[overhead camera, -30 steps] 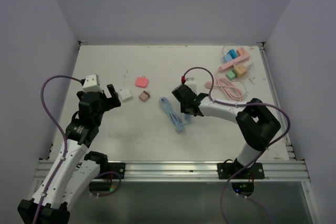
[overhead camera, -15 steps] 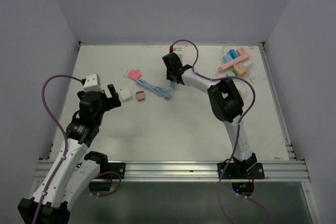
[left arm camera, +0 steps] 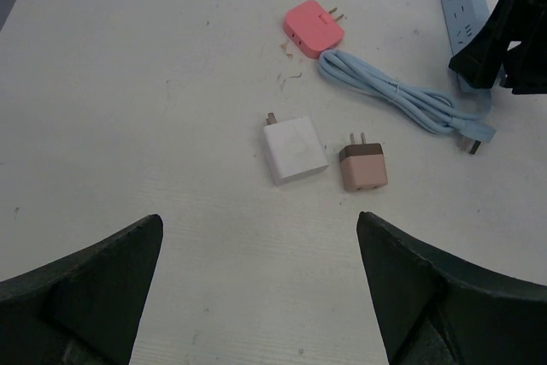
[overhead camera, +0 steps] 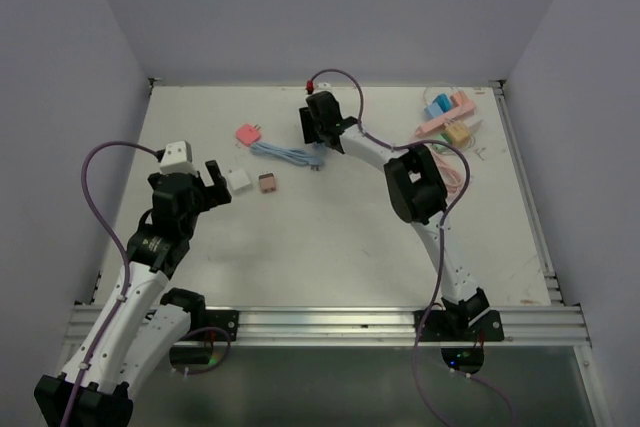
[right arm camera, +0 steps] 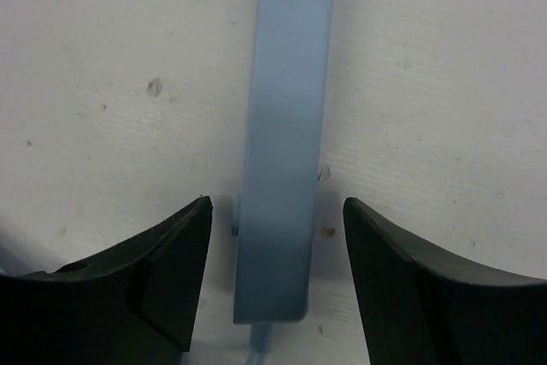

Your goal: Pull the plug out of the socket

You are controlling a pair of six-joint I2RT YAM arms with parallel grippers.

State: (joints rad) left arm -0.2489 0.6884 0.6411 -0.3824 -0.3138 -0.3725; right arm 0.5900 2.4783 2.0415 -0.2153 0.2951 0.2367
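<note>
The flat pink plug (left arm camera: 314, 26) lies on the white table (left arm camera: 128, 83) with both prongs bare, toward the far left and just beside one end of the coiled light blue cable (left arm camera: 402, 96). It sits clear of the long light blue socket strip (right arm camera: 286, 126), so the pull itself looks done. No plug shows in the part of the strip that can be seen. The right gripper (right arm camera: 273, 203) is down over that strip, jaws spread either side of it with a sliver of table showing on each flank, gripping nothing. Next up, by my read, is closing that gripper again. The left gripper (left arm camera: 259, 218) hovers with jaws wide and empty above a white square adapter (left arm camera: 293, 150) and a small brown adapter (left arm camera: 362, 167), touching neither.
</note>
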